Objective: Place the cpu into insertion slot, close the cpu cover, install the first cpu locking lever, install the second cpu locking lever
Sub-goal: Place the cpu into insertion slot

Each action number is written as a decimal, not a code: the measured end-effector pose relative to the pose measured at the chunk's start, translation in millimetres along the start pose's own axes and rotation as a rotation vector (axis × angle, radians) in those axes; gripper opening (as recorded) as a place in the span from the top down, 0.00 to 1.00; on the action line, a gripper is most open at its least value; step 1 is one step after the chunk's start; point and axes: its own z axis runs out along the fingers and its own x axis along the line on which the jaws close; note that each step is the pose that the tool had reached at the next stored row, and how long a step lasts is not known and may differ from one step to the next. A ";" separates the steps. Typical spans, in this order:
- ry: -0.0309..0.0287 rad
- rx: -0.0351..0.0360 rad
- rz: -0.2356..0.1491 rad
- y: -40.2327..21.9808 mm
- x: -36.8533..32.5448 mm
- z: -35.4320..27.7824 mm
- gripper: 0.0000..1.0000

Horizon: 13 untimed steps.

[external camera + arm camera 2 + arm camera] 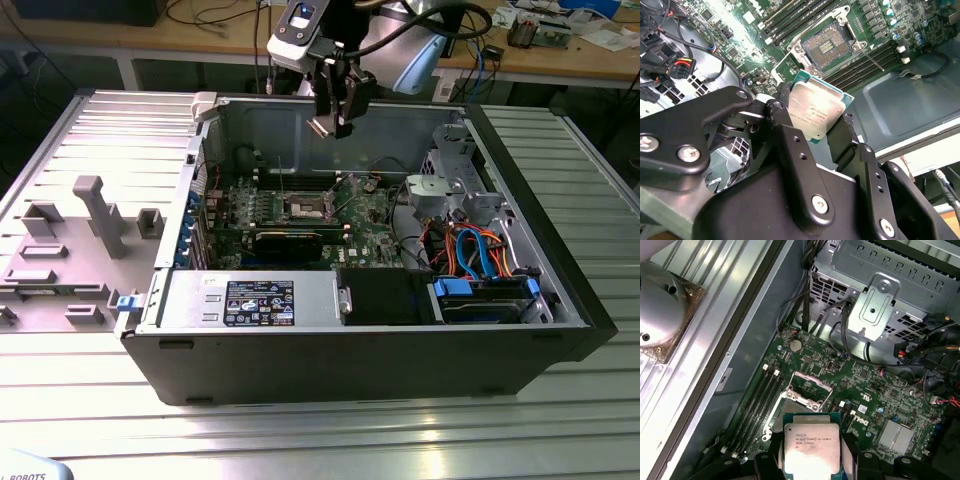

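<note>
The pincer (338, 122) is clamped on the cpu (815, 110), with 1 finger on each of 2 opposite edges and the pale metal top facing the wrist cameras. It hangs above the open computer case (350, 360), well apart from the insertion slot (827, 45) on the green motherboard (372, 236). The slot lies bare, with the cpu cover (812, 380) raised beside it. The case rests on the ribbed metal desk (300, 430).
</note>
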 end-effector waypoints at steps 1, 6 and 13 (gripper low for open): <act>-0.0002 0.0000 0.002 0.0 0.0 0.0 0.45; -0.0001 0.0000 0.002 0.0 0.0 0.0 0.45; -0.0024 -0.0006 0.027 0.0 0.0 0.1 0.45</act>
